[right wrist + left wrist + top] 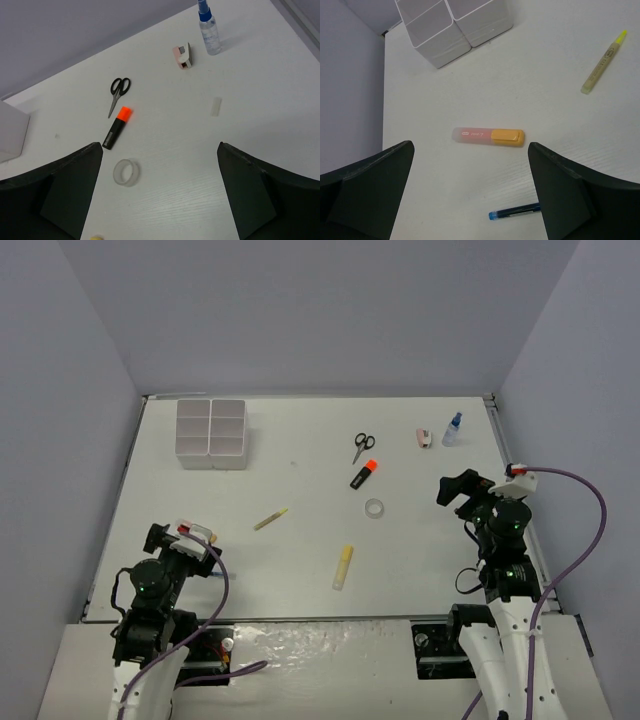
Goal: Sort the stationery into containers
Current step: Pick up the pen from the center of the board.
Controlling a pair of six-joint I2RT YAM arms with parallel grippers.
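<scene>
Left pincer [470,149] released over pink-orange highlighter [488,137], blue pen [512,212] half hidden by its finger [575,200], organizer tray [452,30] cut off beyond (far-left desk [300,530] corner), right pincer [160,149] released, tape ring [126,172], marker [116,129], scissors [118,92] ahead

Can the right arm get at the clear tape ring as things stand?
Probably yes: the clear tape ring lies by itself just ahead of the right arm's open fingers, with nothing in between.
</scene>
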